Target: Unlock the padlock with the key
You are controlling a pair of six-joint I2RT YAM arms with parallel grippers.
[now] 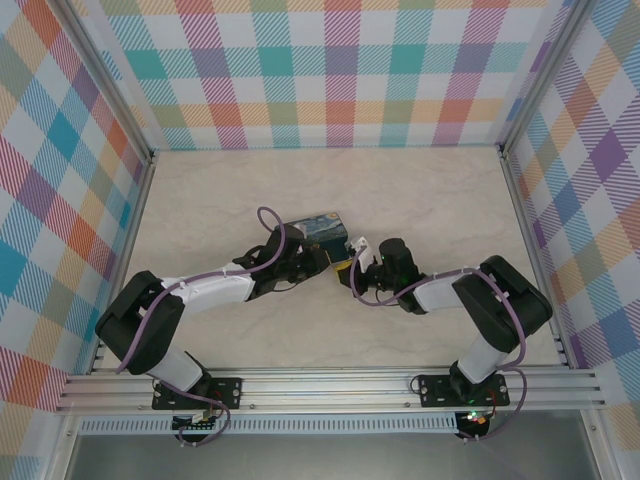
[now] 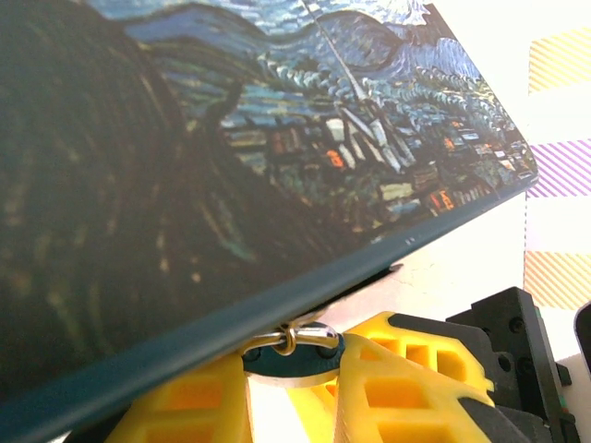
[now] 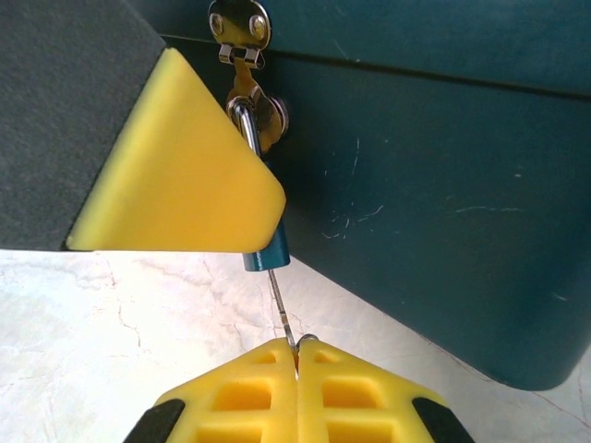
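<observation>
The small blue padlock (image 2: 300,360) hangs by its metal shackle (image 2: 312,334) from the hasp (image 3: 240,28) of the dark-blue painted tin (image 1: 312,230). My left gripper (image 2: 295,374) is shut on the padlock's body, one yellow finger (image 3: 175,157) hiding most of it in the right wrist view. Only the padlock's lower end (image 3: 268,251) pokes out there. The thin grey key (image 3: 282,309) runs from that end down into my right gripper (image 3: 297,351), which is shut on the key's head. Both grippers, left (image 1: 322,262) and right (image 1: 355,272), meet at the tin's front.
The tin's dark side wall (image 3: 434,194) stands close on the right of the key. Pale marble tabletop (image 3: 138,323) lies below. Checked walls (image 1: 330,70) close in the table on three sides, with a metal rail (image 1: 330,385) at the near edge.
</observation>
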